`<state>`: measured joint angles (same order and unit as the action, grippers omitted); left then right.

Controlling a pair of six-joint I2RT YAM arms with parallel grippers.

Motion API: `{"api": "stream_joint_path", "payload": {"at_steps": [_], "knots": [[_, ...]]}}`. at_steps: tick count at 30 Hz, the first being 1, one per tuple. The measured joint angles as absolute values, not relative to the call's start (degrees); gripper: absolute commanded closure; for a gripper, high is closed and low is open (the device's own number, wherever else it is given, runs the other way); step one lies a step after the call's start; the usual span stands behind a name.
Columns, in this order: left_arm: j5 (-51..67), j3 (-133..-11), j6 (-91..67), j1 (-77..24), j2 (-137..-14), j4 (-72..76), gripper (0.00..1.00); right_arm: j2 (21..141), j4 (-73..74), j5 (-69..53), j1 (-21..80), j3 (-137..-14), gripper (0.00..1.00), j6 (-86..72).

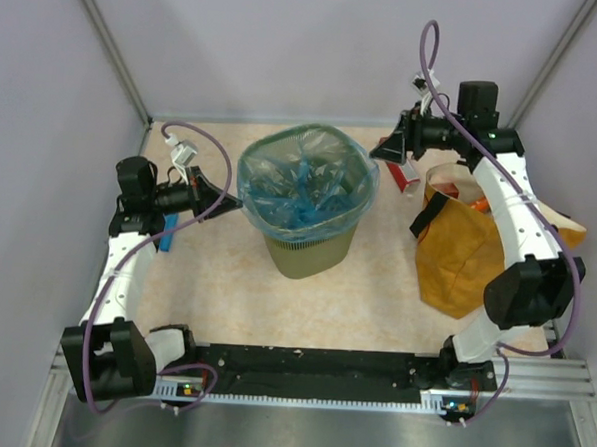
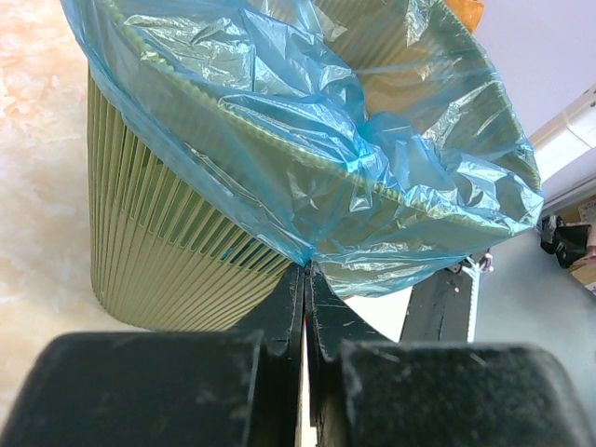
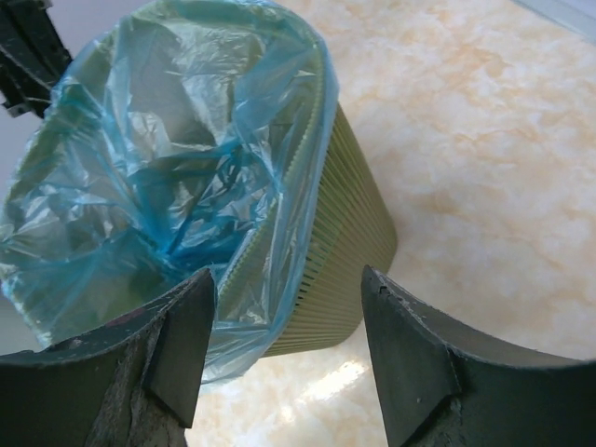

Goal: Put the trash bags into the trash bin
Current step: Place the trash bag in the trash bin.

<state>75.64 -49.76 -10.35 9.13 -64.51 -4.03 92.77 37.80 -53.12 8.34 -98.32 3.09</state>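
The trash bag (image 1: 302,199), a thin, crinkly light-blue film, lines the trash bin (image 1: 307,256). Its mouth is spread open and its edge is folded out and down over the rounded-square rim, and deeper blue folds bunch at the bottom inside. The olive-green bin stands upright near the middle of the marbled beige surface (image 1: 225,290).

At the bin's 9 o'clock the left hand (image 1: 230,202) reaches in level with the rim. Its jaws are pressed together on the bag's turned-down edge, and the film gathers to a point right at the fingertips (the left wrist view shows this most clearly).

At the bin's 2 o'clock the right hand (image 1: 386,148) hovers just off the rim with its jaws spread wide and nothing between them. Its own camera looks past both fingers at the bin's near corner and the overhanging film.

A red box (image 1: 405,175) lies just beside the right hand, partly hidden by it. At 3 o'clock, apart from the bin, slumps a mustard-orange sack (image 1: 467,257) with black handles. At 8 o'clock a small blue item (image 1: 168,233) lies by the left arm (too hidden to identify).
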Motion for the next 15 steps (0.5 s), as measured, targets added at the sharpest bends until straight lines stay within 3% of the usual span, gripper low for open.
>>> {"api": "stream_joint_path", "payload": {"at_steps": [15], "knots": [[75.92, -49.78, -9.19, 9.13, -63.20, -4.69, 1.00, 96.18, 37.76, -59.88, 8.34, -98.37, 0.45, 2.31]]}}
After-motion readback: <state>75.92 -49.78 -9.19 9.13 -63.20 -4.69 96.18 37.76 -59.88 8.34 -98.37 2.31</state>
